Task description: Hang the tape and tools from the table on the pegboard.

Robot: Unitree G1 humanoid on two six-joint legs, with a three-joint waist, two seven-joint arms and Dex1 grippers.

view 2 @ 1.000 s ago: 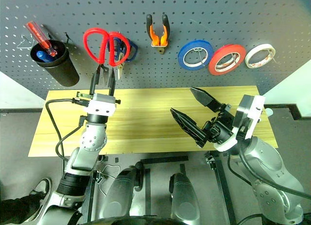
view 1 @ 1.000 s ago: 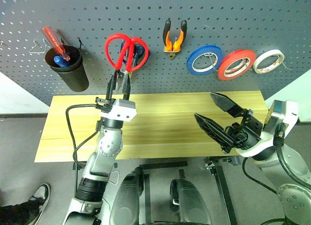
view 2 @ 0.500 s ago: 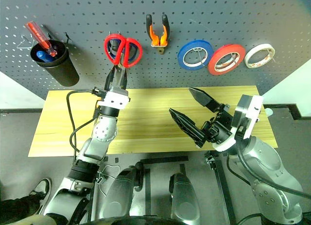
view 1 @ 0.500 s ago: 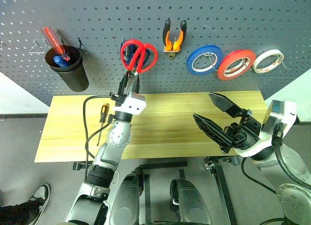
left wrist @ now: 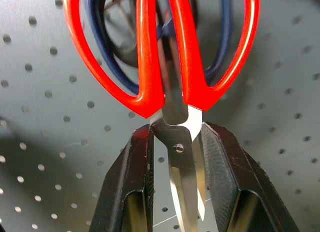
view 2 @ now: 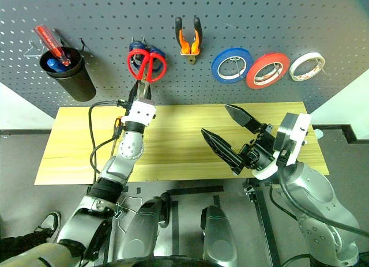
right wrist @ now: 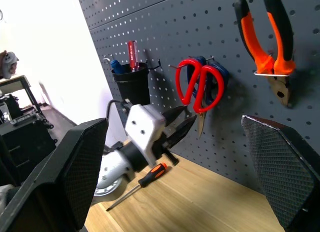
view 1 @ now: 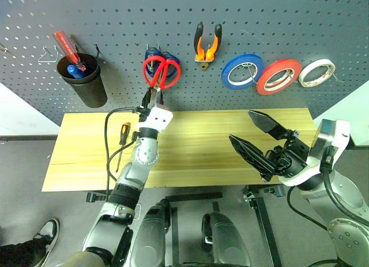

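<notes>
One Tool Reaches Its Hook

Gripped by the blades in the left gripper [view 1: 153, 97], the red-handled scissors [view 1: 161, 71] have travelled rightward along the pegboard [view 1: 115, 25] and now overlap the blue-handled scissors [view 1: 152, 52] hanging there. Release looks close. The right gripper [view 1: 259, 141] waits spread wide, empty. The screwdriver [view 1: 121, 135] lies on the table [view 1: 196, 146]; pliers [view 1: 206, 44] and red tape [view 1: 279, 76] already hang.
</notes>
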